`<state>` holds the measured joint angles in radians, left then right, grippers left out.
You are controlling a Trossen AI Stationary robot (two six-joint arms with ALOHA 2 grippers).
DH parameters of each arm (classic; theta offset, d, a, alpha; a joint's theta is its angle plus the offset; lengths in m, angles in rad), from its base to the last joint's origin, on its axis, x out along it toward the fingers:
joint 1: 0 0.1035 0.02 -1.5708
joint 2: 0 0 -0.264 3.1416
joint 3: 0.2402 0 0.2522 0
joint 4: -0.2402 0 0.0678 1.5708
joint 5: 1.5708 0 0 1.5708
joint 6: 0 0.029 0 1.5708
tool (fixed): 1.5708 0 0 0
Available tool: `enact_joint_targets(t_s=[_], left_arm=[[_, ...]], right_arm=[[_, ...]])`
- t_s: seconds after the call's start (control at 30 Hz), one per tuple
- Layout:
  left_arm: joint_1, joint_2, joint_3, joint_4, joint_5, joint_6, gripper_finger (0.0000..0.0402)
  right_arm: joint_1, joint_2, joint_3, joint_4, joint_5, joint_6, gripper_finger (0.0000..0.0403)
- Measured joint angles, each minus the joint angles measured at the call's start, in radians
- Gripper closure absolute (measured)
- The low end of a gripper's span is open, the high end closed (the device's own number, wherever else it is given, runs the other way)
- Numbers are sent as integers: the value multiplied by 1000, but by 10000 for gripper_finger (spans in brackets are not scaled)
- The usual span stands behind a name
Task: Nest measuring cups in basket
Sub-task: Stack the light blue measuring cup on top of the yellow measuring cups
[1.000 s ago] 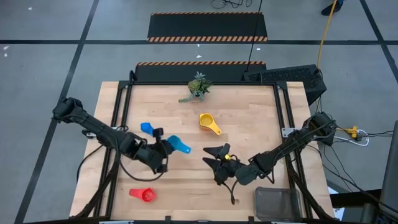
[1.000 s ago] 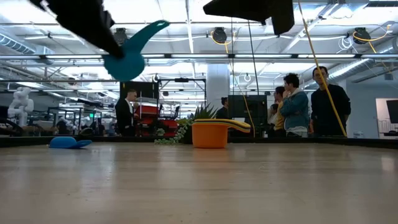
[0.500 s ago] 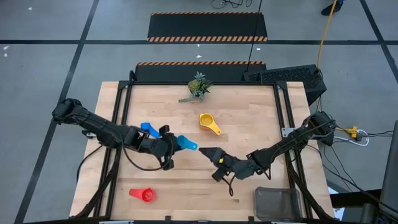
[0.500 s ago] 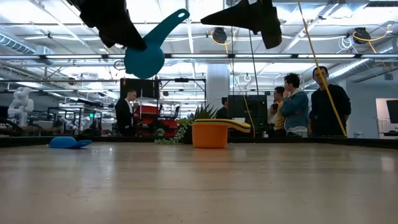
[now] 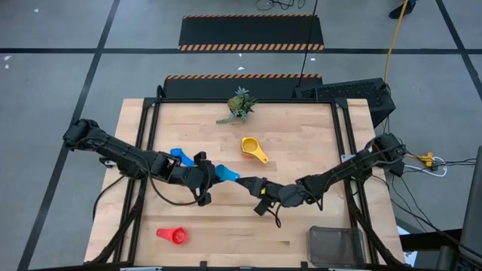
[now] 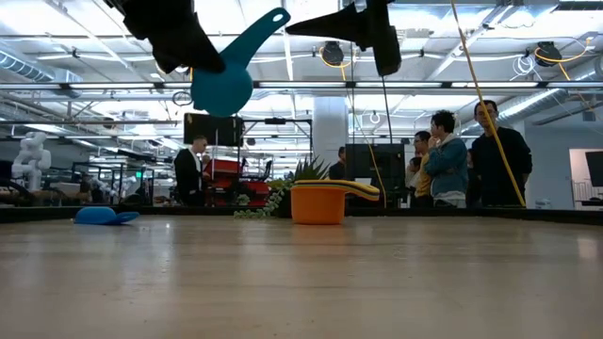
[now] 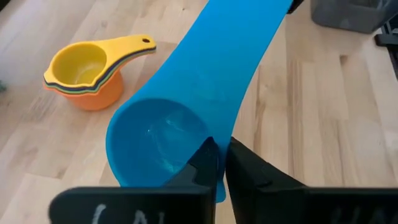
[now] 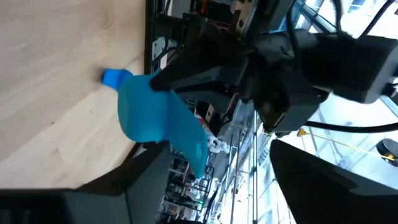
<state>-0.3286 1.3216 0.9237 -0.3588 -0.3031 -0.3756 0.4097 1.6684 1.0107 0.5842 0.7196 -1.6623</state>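
My left gripper (image 5: 208,178) is shut on a light blue measuring cup (image 5: 226,173), held high over the table's middle; its handle (image 7: 242,56) points toward my right gripper (image 5: 248,184). That gripper lies level and open, its fingers standing to either side of the handle's free end (image 8: 196,151) without visibly touching it. A yellow cup nested on an orange one (image 5: 254,149) rests on its base farther back. A dark blue cup (image 5: 179,156) and a red cup (image 5: 173,235) lie on the table's left half. The grey basket (image 5: 337,246) stands at the near right corner. My left gripper pinches the light blue cup's bowl rim (image 7: 216,186) beside the handle's root, one finger (image 7: 202,155) over the inside of the bowl and one outside. The fingers slant down from the table's left. The cup is lifted clear, tilted, its handle rising away from the fingers.
A small green plant sprig (image 5: 239,105) lies at the far edge. Bare wood spreads between the cups and the basket. In the low view people stand in the room beyond the table (image 6: 471,155).
My left gripper has carried the light blue cup a little toward the table's right and rolled, so the handle tips up more steeply. My right gripper has gone toward the table's left and far side, up to the handle's end, and rolled about its own axis.
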Motion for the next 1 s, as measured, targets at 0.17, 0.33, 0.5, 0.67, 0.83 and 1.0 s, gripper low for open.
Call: enact_joint_targets(t_s=[0.17, 0.33, 0.5, 0.67, 0.83, 1.0], left_arm=[[0, 0, 0, 1, 0, 1, 379], [0, 0, 0, 14, 0, 14, 391], [10, 0, 0, 17, 0, 7, 373], [16, 0, 0, 17, 0, 6, 391], [16, 0, 0, 17, 0, 1, 381], [16, 0, -1, 18, 0, 0, 383]], right_arm=[[-22, 0, 0, -1, -18, 1, 191], [-33, 0, 0, -2, -21, 29, 232], [-38, 0, 0, -5, -45, 58, 265], [-38, 0, 0, -5, -45, 57, 291], [-38, 0, 0, -5, -45, 58, 317], [-44, 0, 0, -5, -45, 64, 341]])
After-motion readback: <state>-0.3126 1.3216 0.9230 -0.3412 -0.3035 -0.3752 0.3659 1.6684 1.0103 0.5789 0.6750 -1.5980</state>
